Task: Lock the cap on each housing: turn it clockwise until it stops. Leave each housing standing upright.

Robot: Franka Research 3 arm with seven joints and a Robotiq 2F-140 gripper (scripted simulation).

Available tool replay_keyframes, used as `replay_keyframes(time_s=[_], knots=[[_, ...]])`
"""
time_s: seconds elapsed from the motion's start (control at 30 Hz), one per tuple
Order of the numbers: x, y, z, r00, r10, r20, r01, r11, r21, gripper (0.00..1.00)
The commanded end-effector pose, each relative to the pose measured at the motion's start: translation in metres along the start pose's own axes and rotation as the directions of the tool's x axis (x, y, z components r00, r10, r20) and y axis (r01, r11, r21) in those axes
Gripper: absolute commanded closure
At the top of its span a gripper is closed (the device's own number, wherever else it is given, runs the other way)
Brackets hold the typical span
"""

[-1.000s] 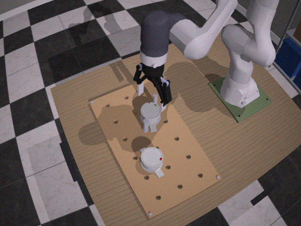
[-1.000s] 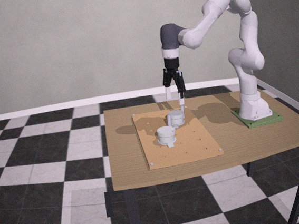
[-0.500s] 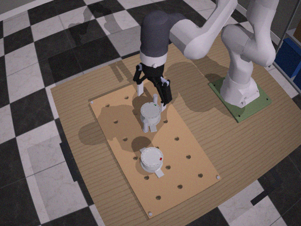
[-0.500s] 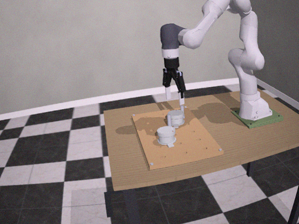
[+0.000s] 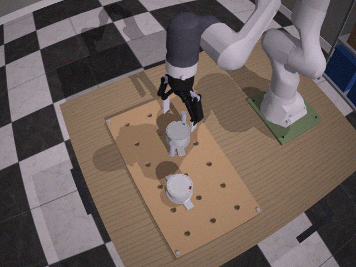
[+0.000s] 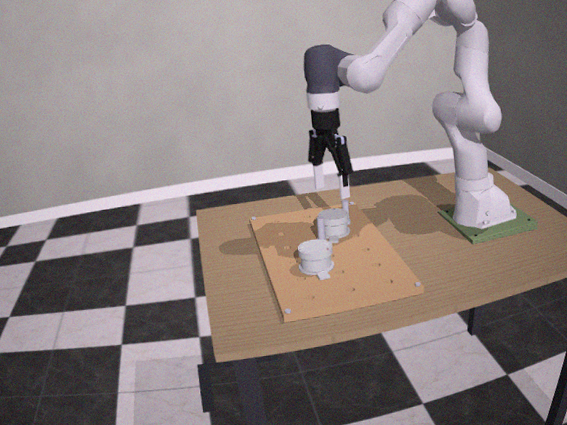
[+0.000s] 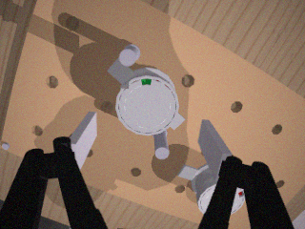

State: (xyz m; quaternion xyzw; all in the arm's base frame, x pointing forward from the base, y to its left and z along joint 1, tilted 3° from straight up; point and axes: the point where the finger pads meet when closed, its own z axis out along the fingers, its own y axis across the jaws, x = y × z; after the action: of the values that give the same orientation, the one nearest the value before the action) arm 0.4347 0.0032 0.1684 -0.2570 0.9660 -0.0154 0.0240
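Two white round housings stand upright on the tan pegboard [image 5: 178,172]. The far housing [image 5: 178,134] has a cap with a green mark [image 7: 146,82] and two short pipe stubs; it also shows in the wrist view [image 7: 147,106] and in the exterior view [image 6: 334,224]. The near housing [image 5: 179,188] has a cap with a red mark [image 5: 189,187]; it also shows in the exterior view [image 6: 315,256], and the wrist view [image 7: 220,197] shows it partly hidden behind a finger. My gripper [image 5: 178,116] hangs open and empty above the far housing, fingers on either side, clear of the cap.
The pegboard has several holes and lies on a wooden table [image 6: 407,263]. My arm's base stands on a green plate [image 5: 284,117] at the table's right. Blue shelving [image 5: 343,72] is at the far right edge.
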Motion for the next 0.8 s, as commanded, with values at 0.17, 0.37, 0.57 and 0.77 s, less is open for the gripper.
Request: replay_keyframes(time_s=[0.17,0.37,0.57,0.77], knots=[[0.0,-0.001,0.004,1.0,-0.007,0.001,0.007,1.0,0.001,0.22],[0.0,-0.001,0.008,1.0,-0.007,0.001,0.007,1.0,0.001,0.22],[0.0,-0.001,0.015,1.0,-0.007,0.001,0.007,1.0,0.001,0.22],[0.0,-0.001,0.023,1.0,-0.007,0.001,0.007,1.0,0.001,0.22]])
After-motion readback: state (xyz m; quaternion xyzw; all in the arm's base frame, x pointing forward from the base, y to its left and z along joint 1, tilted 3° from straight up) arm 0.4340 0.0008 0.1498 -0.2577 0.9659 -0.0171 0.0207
